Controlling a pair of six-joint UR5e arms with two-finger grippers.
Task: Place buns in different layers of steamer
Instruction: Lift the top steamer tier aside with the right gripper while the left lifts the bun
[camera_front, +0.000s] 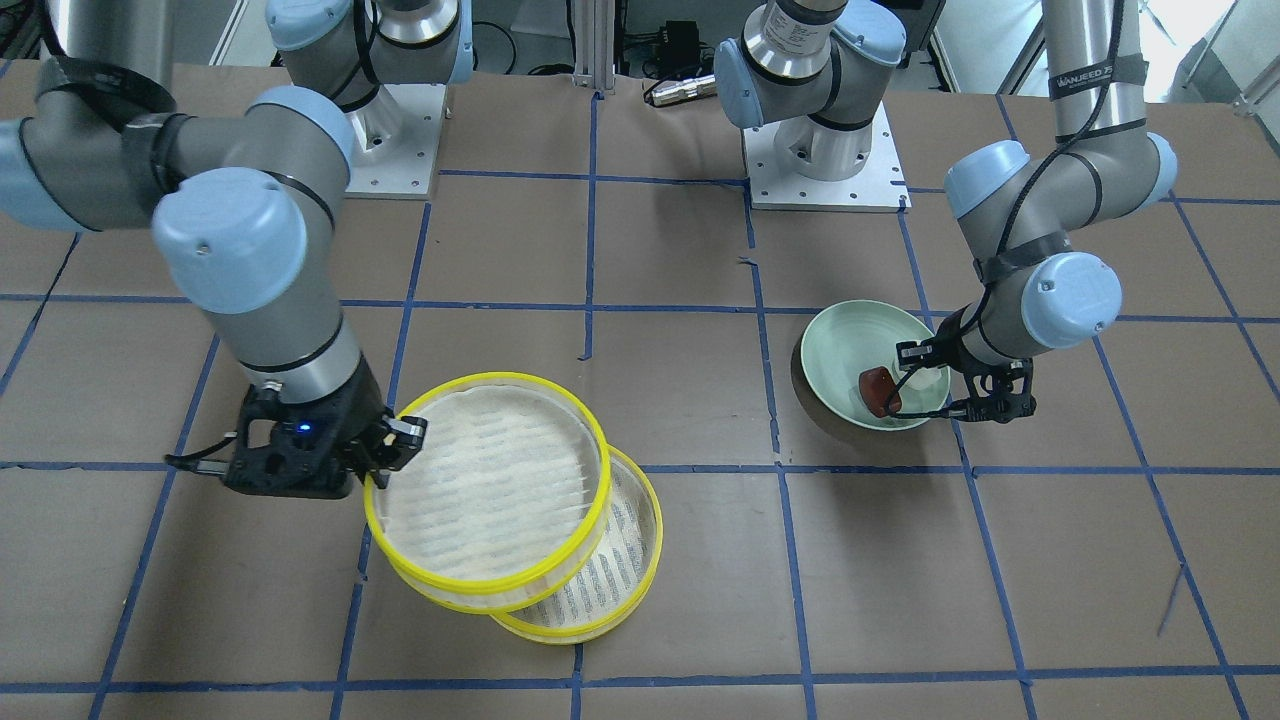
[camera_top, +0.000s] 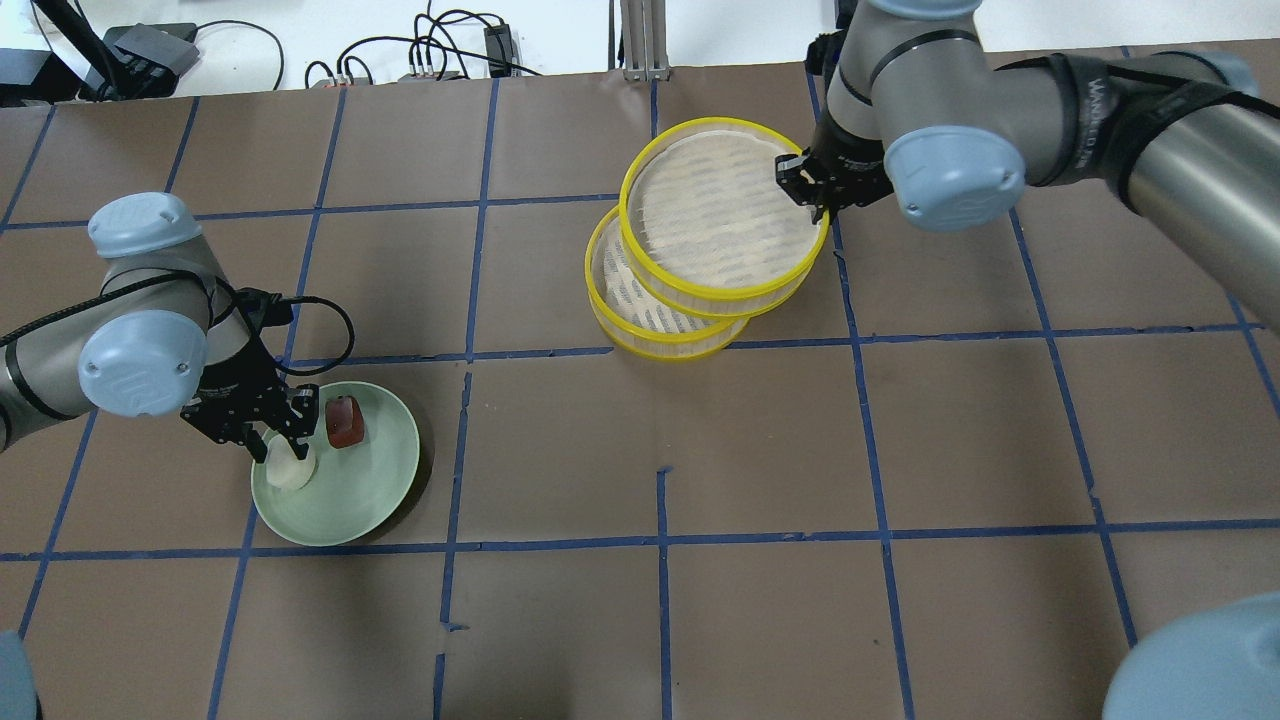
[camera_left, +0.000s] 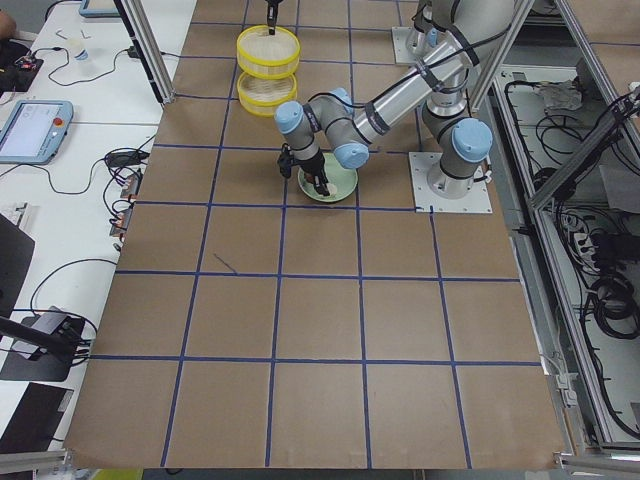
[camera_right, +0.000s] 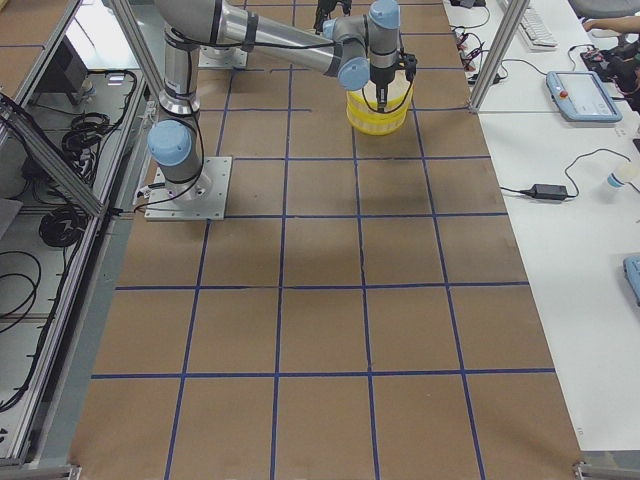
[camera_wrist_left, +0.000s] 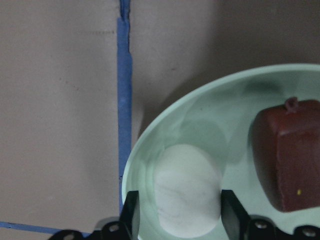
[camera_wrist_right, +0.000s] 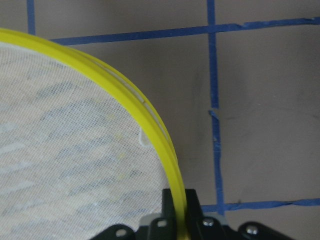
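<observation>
The white bun (camera_top: 290, 468) and the reddish-brown bun (camera_top: 344, 422) lie side by side in the pale green plate (camera_top: 340, 505). My left gripper (camera_top: 283, 445) is open, low in the plate. In the left wrist view its fingers (camera_wrist_left: 131, 212) stand on either side of the white bun (camera_wrist_left: 187, 192), with the brown bun (camera_wrist_left: 287, 155) to the right. My right gripper (camera_top: 812, 185) is shut on the yellow rim of the upper steamer layer (camera_top: 722, 122). It holds that layer raised and offset over the lower layer (camera_top: 600, 300). The pinched rim (camera_wrist_right: 145, 115) shows in the right wrist view.
Brown table with a blue tape grid. Both arm bases (camera_front: 825, 160) stand at the robot's edge. Both steamer layers (camera_front: 655, 520) hold only white liners. Cables and a power strip (camera_top: 150, 45) lie beyond the far table edge.
</observation>
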